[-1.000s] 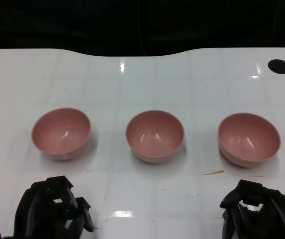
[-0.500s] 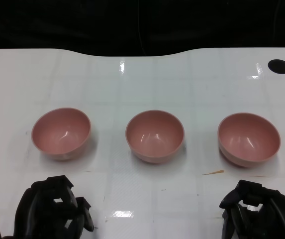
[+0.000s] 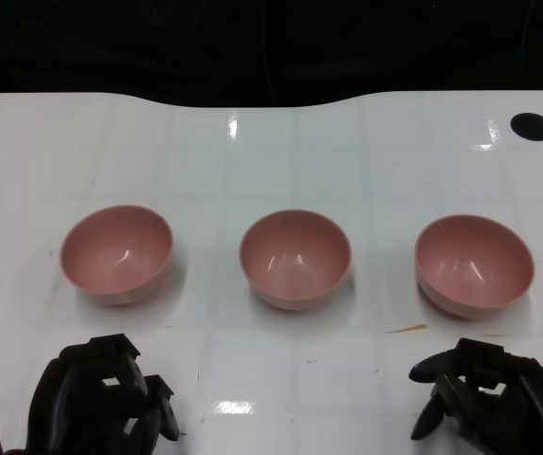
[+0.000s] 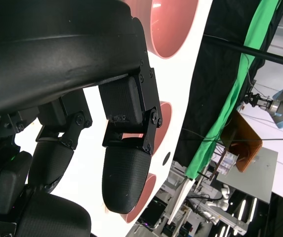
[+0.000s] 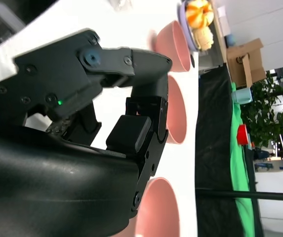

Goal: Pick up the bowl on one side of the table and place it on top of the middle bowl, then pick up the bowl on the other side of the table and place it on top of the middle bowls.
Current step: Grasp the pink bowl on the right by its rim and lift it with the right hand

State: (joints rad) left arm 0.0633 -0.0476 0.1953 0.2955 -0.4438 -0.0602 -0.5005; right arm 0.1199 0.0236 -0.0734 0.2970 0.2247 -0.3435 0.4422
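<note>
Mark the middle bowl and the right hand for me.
middle bowl (image 3: 295, 261), head view, inside of its pink hollow.
right hand (image 3: 487, 393), head view, middle of the black hand, near the table's edge.

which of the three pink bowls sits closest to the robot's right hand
The right-side bowl, last in the row, directly beyond the right hand. The middle bowl and left-side bowl lie farther off.

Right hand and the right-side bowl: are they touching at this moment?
Apart. The head view shows a plain strip of white table between the right hand and the right-side bowl; the fingers hold nothing.
</note>
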